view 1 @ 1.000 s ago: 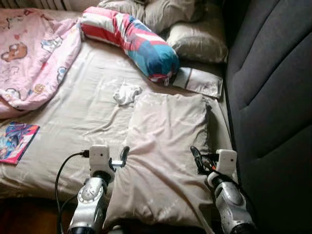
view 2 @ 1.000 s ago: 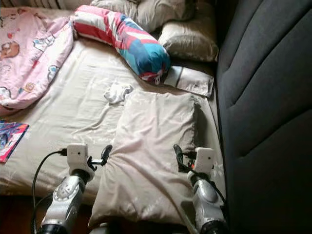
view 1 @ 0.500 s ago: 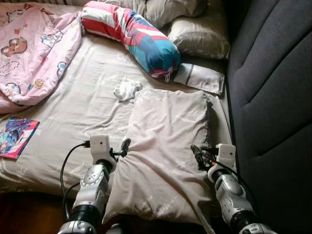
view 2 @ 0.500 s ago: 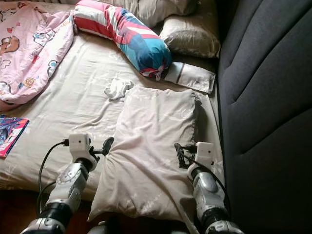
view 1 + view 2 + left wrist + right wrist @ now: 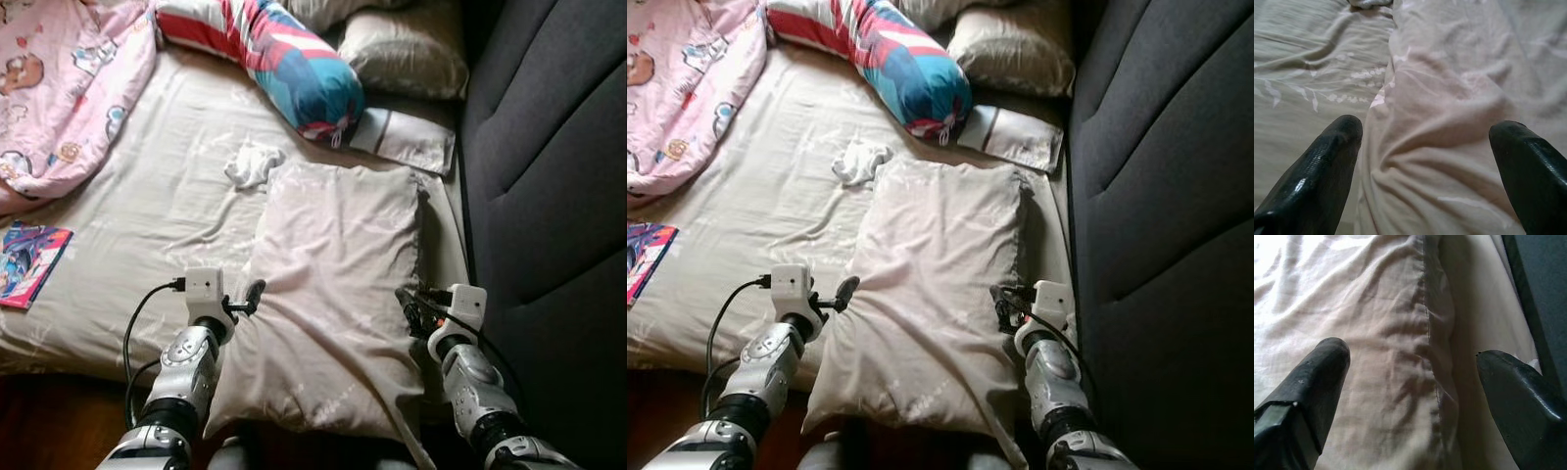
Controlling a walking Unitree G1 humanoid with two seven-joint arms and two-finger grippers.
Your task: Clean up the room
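Both jaws stand wide apart, each straddling one long edge of the pillow (image 5: 338,294). That pillow lies lengthwise on the bed (image 5: 147,245), its near end hanging a little over the bed's front edge, its right side close to the dark headboard (image 5: 549,176). The left gripper (image 5: 250,297) sits at the pillow's left edge, one finger over the sheet and one over the pillowcase; the right gripper (image 5: 409,302) sits at the right seam, with the narrow strip of sheet beside the headboard under its outer finger.

To lift cleanly, each gripper should probably push forward until the fabric edge is deep between its fingers, then close on a thick fold, both sides at once, so the pillow rises level.

Beyond it lie a white sock (image 5: 253,164), a striped bolster (image 5: 284,59), two more pillows (image 5: 407,49), a flat packet (image 5: 407,142), a pink blanket (image 5: 59,98) and a book (image 5: 24,264).
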